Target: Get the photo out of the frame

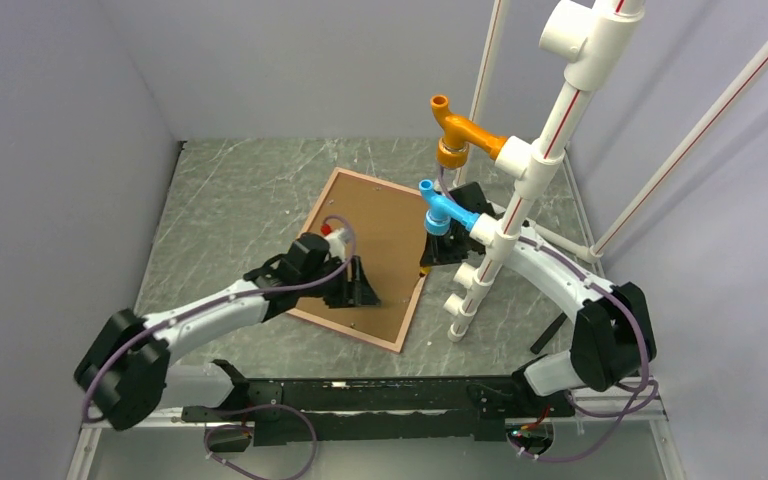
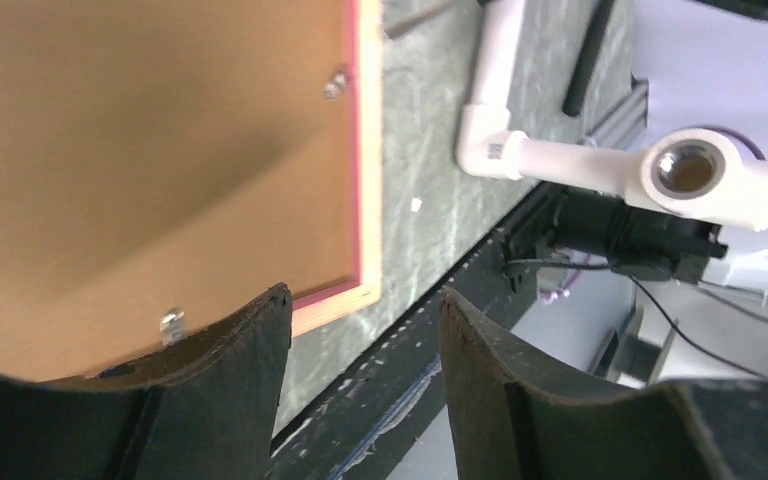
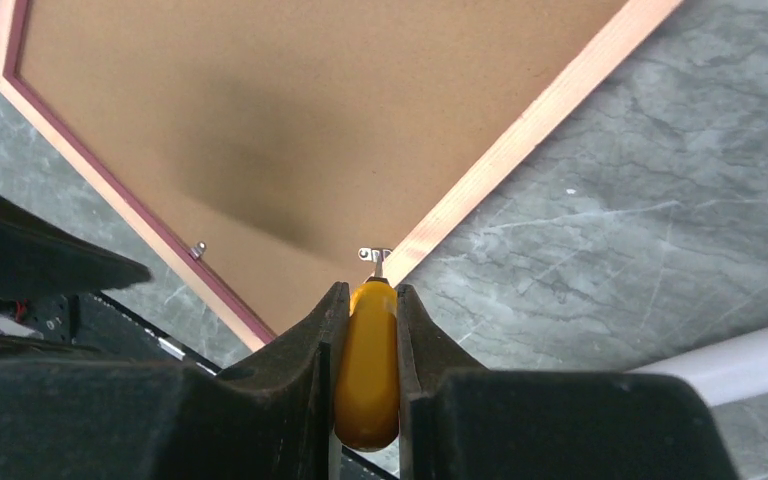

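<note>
At the left of the top view, the left gripper (image 1: 363, 286) was held low over the lower left part of the backing board (image 1: 380, 225). Its fingers were spread, with nothing between them. In its wrist view a corner of the frame (image 2: 368, 150) and two small metal tabs (image 2: 172, 325) could be seen.

The frame was laid face down in the middle of the table (image 1: 230, 190), its paler back and the brown board turned upward. The photo could not be seen at all. It was judged to be shut in beneath the board.

At the frame's right edge, the right gripper (image 3: 368, 294) was pinched onto a yellow tool (image 3: 365, 372). The tool's tip was set at a small metal tab (image 3: 375, 256).

With the frame not pressed down, it could be pushed or spun across the table once the tab was levered. The tip could also be slipped off the small tab and driven into the board, and the photo below could be dented. The white pipe stand (image 1: 520, 190) stood just beside the right arm and could be struck by a wide swing.
</note>
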